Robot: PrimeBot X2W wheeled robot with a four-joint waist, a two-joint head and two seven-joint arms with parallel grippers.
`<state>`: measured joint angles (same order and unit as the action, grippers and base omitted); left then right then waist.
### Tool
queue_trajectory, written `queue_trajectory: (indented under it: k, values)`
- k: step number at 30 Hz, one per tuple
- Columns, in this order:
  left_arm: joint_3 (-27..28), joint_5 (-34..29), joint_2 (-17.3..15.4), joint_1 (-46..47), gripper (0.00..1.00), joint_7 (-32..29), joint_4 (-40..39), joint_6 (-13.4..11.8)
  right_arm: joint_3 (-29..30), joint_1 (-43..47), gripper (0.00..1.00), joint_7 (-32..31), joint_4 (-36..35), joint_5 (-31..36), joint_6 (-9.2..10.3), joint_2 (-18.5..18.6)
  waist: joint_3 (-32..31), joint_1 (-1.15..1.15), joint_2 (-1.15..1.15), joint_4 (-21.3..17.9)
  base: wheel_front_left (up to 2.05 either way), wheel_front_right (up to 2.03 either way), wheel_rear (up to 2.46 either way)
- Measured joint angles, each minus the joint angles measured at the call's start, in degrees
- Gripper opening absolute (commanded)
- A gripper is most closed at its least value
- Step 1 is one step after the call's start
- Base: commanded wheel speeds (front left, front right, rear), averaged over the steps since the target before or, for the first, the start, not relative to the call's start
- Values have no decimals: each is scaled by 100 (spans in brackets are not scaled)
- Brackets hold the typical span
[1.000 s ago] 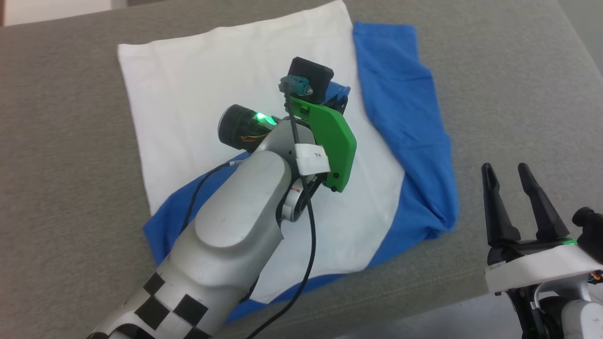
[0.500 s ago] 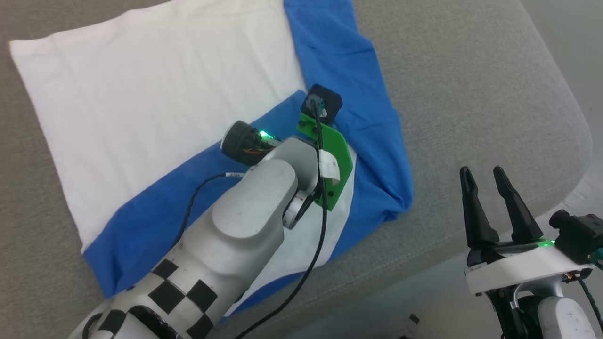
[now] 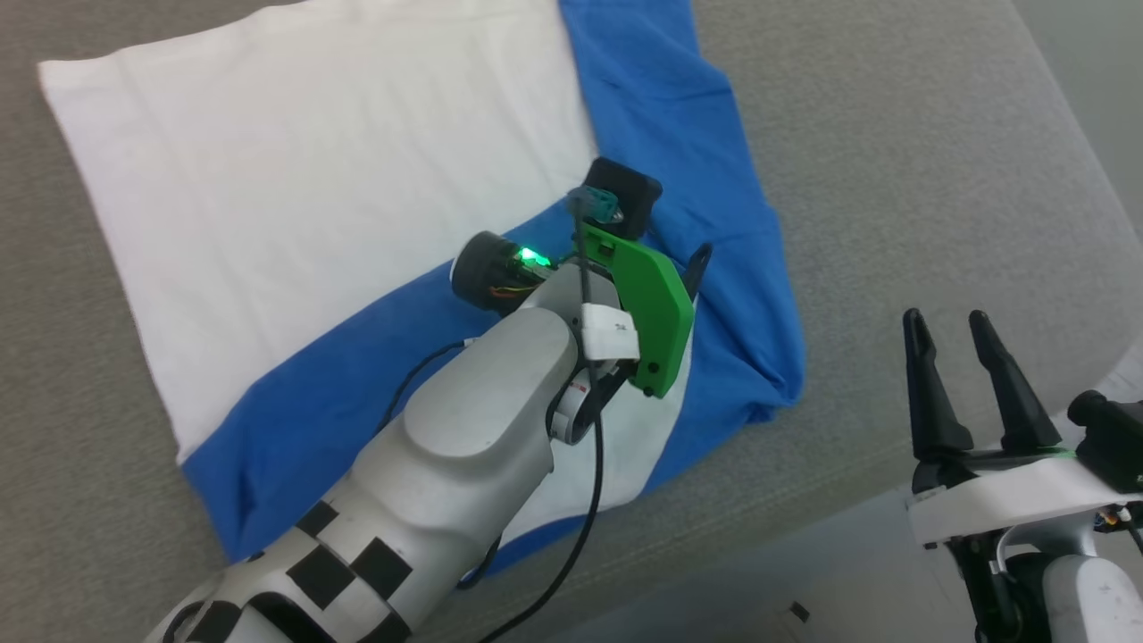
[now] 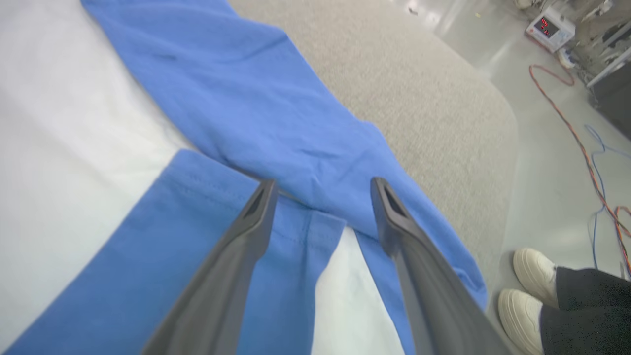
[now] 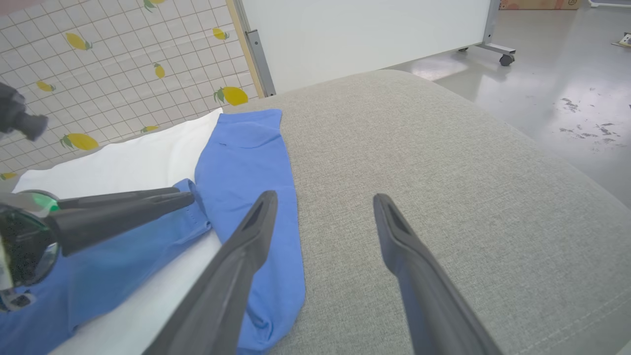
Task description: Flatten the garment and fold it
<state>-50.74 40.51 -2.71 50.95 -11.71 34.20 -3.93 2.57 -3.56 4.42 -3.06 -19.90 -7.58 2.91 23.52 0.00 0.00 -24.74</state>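
The garment [image 3: 312,179] lies back-up on a grey cushion, its white body spread flat. One blue sleeve [image 3: 295,420] is folded across the lower body, and the other blue sleeve [image 3: 679,134] runs along the right side. My left gripper [image 4: 323,190] hovers open just above the folded sleeve's cuff [image 4: 212,192], with nothing between its fingers. In the head view one left finger [image 3: 698,266] pokes out past the green wrist plate. My right gripper [image 3: 951,326] stands open off the garment's right corner, over bare cushion [image 5: 443,197].
The grey cushion [image 3: 893,179] ends in a rounded edge to the right and front, with shiny floor beyond. A person's white shoes [image 4: 527,291] stand by that edge. Cables [image 4: 581,143] trail on the floor. A white panel [image 5: 365,29] and lemon-print wall [image 5: 98,74] stand behind.
My left gripper carried the blue sleeve cuff across the white body, then opened and let it go. The head camera has shifted. The right gripper has stayed open.
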Motion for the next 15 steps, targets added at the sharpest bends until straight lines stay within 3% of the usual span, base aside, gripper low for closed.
queue_trajectory:
  k: [6,11,15]
  values:
    - [579,66,-254,-295,100,1272,-647,-204,265,-286,100,-266,-86,335,0,1,-183,0,0,419,0,0,0]
    - [1102,-16,-1013,-786,100,2236,-1239,-470,375,-922,100,-604,27,698,0,1,-301,1,0,804,0,0,0]
    - [1612,-41,-1521,-1191,100,2573,-1756,-610,438,-1562,100,-821,323,893,0,11,-321,0,0,1119,0,0,0]
